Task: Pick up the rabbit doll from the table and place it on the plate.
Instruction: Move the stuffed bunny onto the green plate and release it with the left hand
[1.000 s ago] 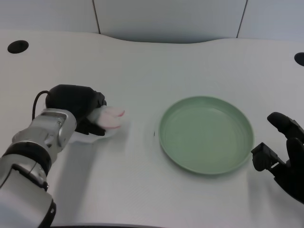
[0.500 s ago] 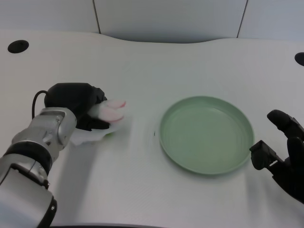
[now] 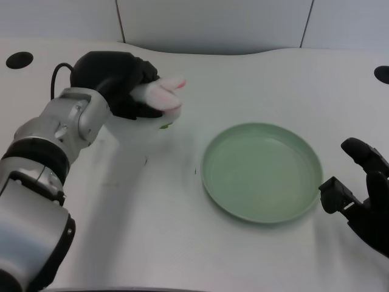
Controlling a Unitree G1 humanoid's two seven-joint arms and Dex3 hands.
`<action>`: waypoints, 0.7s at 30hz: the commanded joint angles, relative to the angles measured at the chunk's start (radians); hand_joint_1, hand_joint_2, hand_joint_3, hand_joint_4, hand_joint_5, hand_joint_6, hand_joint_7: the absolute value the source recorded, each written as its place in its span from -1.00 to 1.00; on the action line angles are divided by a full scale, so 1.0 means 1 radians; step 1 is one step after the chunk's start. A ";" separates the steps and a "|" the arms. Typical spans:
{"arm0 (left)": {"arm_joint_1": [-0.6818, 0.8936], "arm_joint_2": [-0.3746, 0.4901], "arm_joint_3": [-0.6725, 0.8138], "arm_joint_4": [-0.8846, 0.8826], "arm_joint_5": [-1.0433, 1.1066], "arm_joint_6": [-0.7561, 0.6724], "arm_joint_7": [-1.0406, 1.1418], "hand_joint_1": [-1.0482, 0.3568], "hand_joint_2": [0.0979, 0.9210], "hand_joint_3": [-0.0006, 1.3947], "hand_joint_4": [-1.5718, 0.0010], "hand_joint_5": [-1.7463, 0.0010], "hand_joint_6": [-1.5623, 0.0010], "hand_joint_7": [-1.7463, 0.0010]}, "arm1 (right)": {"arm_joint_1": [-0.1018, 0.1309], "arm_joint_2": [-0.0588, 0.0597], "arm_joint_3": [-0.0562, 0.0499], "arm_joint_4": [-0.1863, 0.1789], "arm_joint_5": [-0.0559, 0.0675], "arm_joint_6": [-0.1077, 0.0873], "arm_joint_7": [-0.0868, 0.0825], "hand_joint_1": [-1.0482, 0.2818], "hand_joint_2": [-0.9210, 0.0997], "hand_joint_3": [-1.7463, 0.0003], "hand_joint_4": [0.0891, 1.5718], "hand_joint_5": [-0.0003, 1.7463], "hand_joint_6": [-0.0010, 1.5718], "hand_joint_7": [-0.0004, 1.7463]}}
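At the far left, near ten o'clock, a dark round hole (image 3: 19,59) is set into the white surface (image 3: 152,207). No brand, label or writing can be read on anything in view. Next comes the silver left forearm (image 3: 58,131), rising from the lower left toward eleven o'clock, with a thin black cable (image 3: 56,76) looping behind its wrist. Its black left hand (image 3: 115,82) is curled around the rabbit doll (image 3: 159,95), holding it clear of the surface; the doll's white and pink ears stick out to the right past the fingers, and a small green spot shows beneath it, perhaps part of the doll. The green plate (image 3: 262,173) sits at about three o'clock of centre, well apart from the doll. Another dark hole (image 3: 383,74) marks the right edge. Pale wall panels (image 3: 213,24) run behind the surface at twelve o'clock.
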 commanded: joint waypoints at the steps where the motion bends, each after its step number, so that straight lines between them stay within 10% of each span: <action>1: -0.029 0.007 0.005 0.001 -0.006 -0.014 0.011 -0.15 1.00 -0.61 -0.16 -0.46 -0.55 0.68 | -0.013 -0.018 -0.013 0.028 -0.001 -0.017 -0.001 -0.40 -1.00 0.82 -0.33 1.00 -0.21 0.48; 3: -0.055 -0.003 0.004 -0.003 -0.004 -0.029 0.011 -0.21 1.00 -0.57 -0.03 -0.79 -0.18 -0.08 | -0.030 -0.020 -0.013 0.055 -0.007 -0.026 0.001 -0.40 -1.00 0.81 -0.33 1.00 -0.21 0.47; 6: -0.071 -0.022 0.013 -0.006 -0.014 -0.061 0.008 -0.21 1.00 -0.53 0.05 -0.97 0.10 -0.60 | -0.044 -0.020 -0.014 0.078 -0.009 -0.030 -0.003 -0.40 -1.00 0.82 -0.33 1.00 -0.18 0.43; 16: -0.072 -0.208 0.039 -0.013 -0.078 -0.124 -0.039 -0.30 1.00 -0.56 0.00 -0.99 0.13 -0.74 | -0.033 0.010 0.008 0.051 -0.030 -0.062 -0.018 -0.40 -1.00 0.77 -0.30 1.00 -0.17 0.51; 21: -0.066 -0.294 -0.015 -0.014 -0.043 -0.142 -0.016 -0.31 1.00 -0.53 -0.01 -1.00 0.22 -0.92 | -0.015 0.036 0.015 0.021 -0.018 -0.061 -0.020 -0.38 -1.00 0.77 -0.30 1.00 -0.20 0.52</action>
